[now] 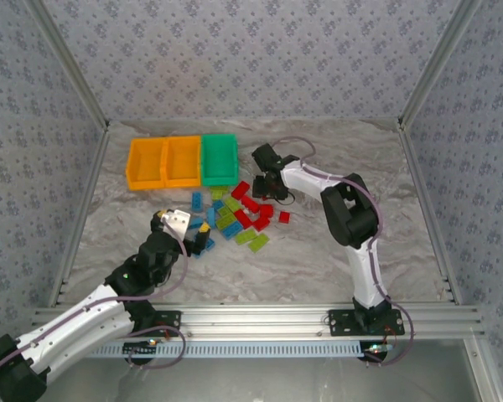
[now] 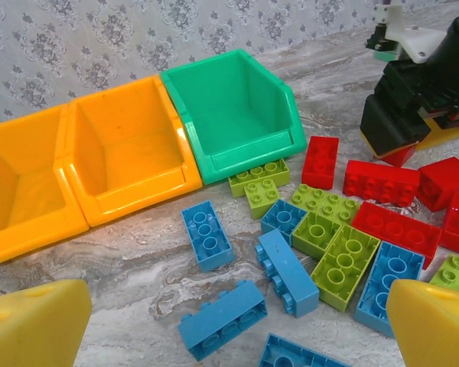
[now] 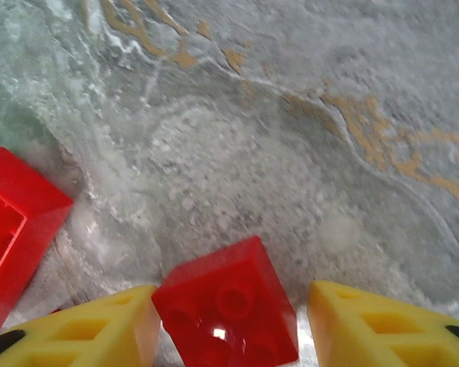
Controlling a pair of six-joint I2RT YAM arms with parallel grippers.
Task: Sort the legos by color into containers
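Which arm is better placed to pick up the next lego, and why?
Probably right: the right claw straddles a red lego on the table; the left claw hangs open near the blue legos.

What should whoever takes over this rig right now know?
Left claw: open, hovering over blue plastic bricks at the pile's edge.
Right claw: straddling a small red plastic brick on the marbled table; grip unconfirmed.
Bins: two orange plastic bins and one green plastic bin, joined; all look empty.
Pile: loose plastic bricks in blue, lime green and red, scattered before the bins.
Done: nothing sorted. Left: every brick.
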